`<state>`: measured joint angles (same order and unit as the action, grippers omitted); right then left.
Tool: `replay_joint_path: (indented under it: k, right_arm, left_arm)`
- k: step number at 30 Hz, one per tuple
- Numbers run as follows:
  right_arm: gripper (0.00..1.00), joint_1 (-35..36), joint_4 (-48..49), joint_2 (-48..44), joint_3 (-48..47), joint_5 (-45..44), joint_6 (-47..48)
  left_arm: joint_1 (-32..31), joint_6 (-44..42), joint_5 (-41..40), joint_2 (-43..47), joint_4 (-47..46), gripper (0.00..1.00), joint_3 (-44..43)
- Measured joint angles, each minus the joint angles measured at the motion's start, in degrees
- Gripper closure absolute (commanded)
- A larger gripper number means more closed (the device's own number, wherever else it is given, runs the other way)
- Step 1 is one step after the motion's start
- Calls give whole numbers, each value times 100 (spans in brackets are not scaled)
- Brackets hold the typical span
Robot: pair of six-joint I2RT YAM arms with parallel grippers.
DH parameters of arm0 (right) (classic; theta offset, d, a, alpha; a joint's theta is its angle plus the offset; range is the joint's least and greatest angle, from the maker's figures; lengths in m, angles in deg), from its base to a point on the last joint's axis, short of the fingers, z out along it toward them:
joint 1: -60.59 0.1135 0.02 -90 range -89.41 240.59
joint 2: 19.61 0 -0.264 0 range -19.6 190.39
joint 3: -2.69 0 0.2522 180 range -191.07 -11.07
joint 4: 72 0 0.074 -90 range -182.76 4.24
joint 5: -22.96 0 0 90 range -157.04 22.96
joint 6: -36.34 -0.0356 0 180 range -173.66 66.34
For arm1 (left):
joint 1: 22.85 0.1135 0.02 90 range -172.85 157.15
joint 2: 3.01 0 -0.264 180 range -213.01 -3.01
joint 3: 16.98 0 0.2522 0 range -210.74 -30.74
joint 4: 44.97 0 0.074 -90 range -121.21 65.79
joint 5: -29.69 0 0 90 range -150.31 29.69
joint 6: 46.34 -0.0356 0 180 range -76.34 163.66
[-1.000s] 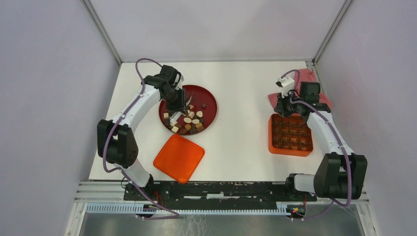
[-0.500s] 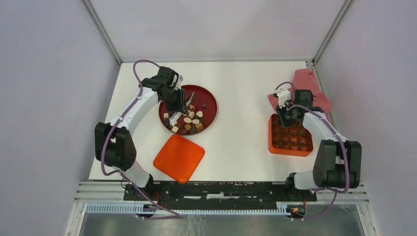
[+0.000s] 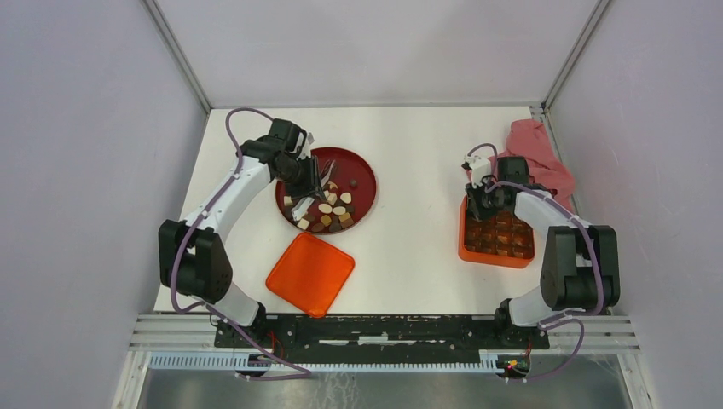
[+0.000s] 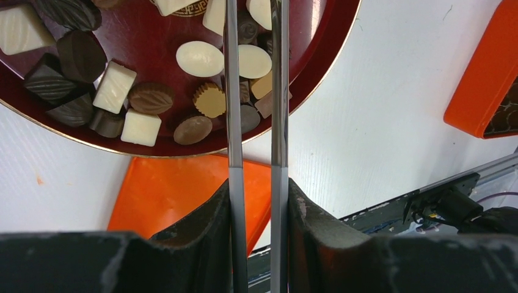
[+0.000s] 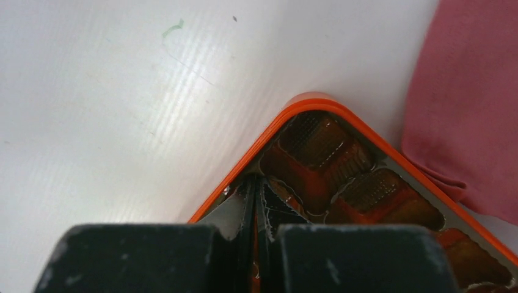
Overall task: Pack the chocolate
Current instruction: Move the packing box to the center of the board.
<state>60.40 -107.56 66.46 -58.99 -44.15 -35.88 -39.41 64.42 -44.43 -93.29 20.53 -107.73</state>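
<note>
Left gripper (image 4: 258,195): clenched on tongs (image 4: 231,91) — I'd centre one chocolate (image 4: 200,58) between them.
Right gripper (image 5: 255,201): shut just inside box (image 5: 317,104) rim — pushing the box left.

Smooth chocolate (image 4: 198,58), glossy red plate (image 4: 149,36), shiny orange plastic box (image 5: 308,104), matt white table (image 5: 122,91)

The left arm (image 3: 226,192) and right arm (image 3: 546,209) wear white shells between chunky black joint housings. A thin purple cable (image 3: 228,126) loops loosely along each, from base to wrist.
</note>
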Motion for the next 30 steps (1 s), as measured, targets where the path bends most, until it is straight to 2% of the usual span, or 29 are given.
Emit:
replay_joint_path:
  k: [5, 10, 18, 21, 25, 30]
  right_arm:
    - [95, 271, 319, 212, -48, 361, -507]
    - [95, 734, 890, 651, -273, 789, -1427]
    - [94, 1668, 1554, 1600, -1285, 1318, -2503]
    - [93, 1766, 1508, 1655, -1596, 1432, -2492]
    - [91, 1665, 1228, 1563, -1965, 1735, -1871]
    - [89, 1379, 807, 756, -1786, 2057, -990]
  left_arm:
    - [4, 87, 94, 83, -22, 98, 90]
    - [9, 133, 153, 201, -125, 98, 168]
    - [11, 203, 190, 214, -249, 98, 306]
    - [9, 236, 243, 214, -278, 98, 306]
    - [9, 245, 372, 214, -352, 98, 308]
    - [9, 295, 492, 302, -511, 98, 424]
